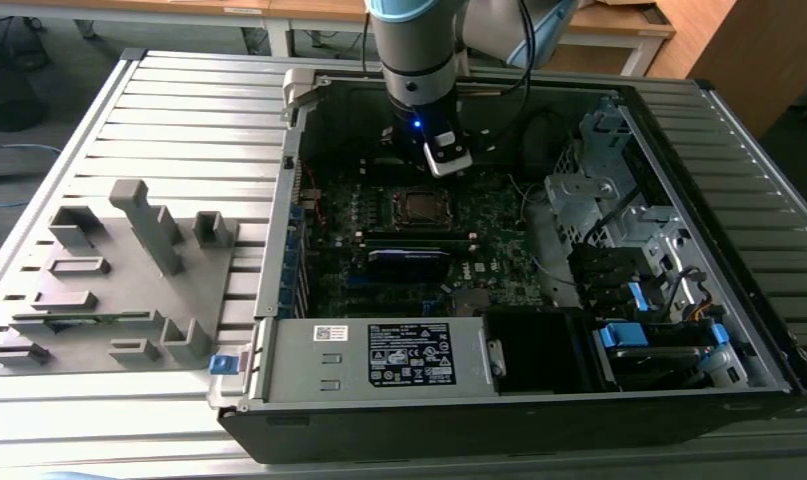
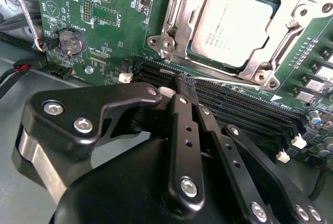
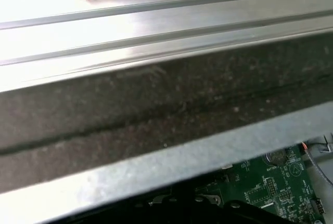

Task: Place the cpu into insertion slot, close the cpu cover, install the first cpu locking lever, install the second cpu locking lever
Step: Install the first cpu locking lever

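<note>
In the second wrist view the silver-grey cpu (image 2: 233, 22) lies flat in the insertion slot (image 1: 417, 206) on the green motherboard. The silvery cpu cover (image 2: 176, 22) lies down over it, framing the chip. A thin metal locking lever (image 2: 229, 82) runs along the cover's edge nearest the gripper. My black gripper (image 2: 185, 82) has its fingers together, and the tips sit at one end of that lever. In the exterior view the gripper (image 1: 446, 160) hangs inside the open case, just behind the slot.
Long black memory slots (image 2: 244, 110) lie beside the lever, under the fingers. A coin battery (image 2: 70, 41) sits on the board. The case holds a power supply (image 1: 376, 355) and a drive cage (image 1: 617, 200). A grey fixture block (image 1: 110, 280) stands on the slatted table (image 3: 156, 21).
</note>
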`<state>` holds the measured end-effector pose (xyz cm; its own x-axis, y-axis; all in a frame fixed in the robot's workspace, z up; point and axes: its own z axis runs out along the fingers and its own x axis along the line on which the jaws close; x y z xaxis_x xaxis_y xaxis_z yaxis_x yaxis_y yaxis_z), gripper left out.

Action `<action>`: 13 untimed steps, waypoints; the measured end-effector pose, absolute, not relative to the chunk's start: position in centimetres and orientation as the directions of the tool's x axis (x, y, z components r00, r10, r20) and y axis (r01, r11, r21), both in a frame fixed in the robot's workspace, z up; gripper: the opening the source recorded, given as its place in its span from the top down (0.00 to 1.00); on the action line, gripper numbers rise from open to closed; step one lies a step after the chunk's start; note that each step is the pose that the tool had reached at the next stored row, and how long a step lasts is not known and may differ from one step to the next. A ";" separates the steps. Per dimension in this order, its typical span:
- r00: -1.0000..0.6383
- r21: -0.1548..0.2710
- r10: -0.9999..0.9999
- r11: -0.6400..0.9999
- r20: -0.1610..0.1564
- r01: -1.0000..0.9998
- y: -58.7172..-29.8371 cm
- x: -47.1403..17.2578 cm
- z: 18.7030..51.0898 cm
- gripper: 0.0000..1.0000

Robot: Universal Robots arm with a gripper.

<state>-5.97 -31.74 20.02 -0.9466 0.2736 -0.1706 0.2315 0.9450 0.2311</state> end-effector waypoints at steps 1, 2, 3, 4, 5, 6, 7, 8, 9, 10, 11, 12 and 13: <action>-0.946 0.232 0.276 0.944 -0.173 0.233 -31.7 -6.0 20.0 0.89; -0.944 0.232 0.278 0.944 -0.175 0.235 -31.7 -6.1 20.0 0.89; -0.943 0.233 0.280 0.943 -0.177 0.236 -31.7 -6.2 20.0 0.89; -0.942 0.233 0.282 0.943 -0.180 0.237 -31.7 -6.3 20.0 0.89; -0.941 0.234 0.283 0.943 -0.183 0.238 -31.7 -6.5 19.9 0.89; -0.940 0.235 0.284 0.942 -0.186 0.238 -31.7 -6.6 19.9 0.89; -0.939 0.236 0.285 0.942 -0.190 0.239 -31.7 -6.7 19.9 0.89; -0.939 0.237 0.286 0.942 -0.193 0.239 -31.7 -6.8 19.8 0.89; -0.938 0.237 0.287 0.942 -0.196 0.239 -31.7 -6.9 19.8 0.89; -0.937 0.238 0.288 0.941 -0.198 0.239 -31.7 -7.0 19.7 0.89; -0.936 0.239 0.289 0.941 -0.201 0.239 -31.7 -7.1 19.7 0.89; -0.935 0.239 0.289 0.941 -0.203 0.239 -31.7 -7.1 19.6 0.89; -0.935 0.240 0.290 0.941 -0.206 0.239 -31.7 -7.2 19.6 0.89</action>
<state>-7.16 -31.74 19.58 -0.9348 0.2895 -0.2058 0.2387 0.9410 0.2399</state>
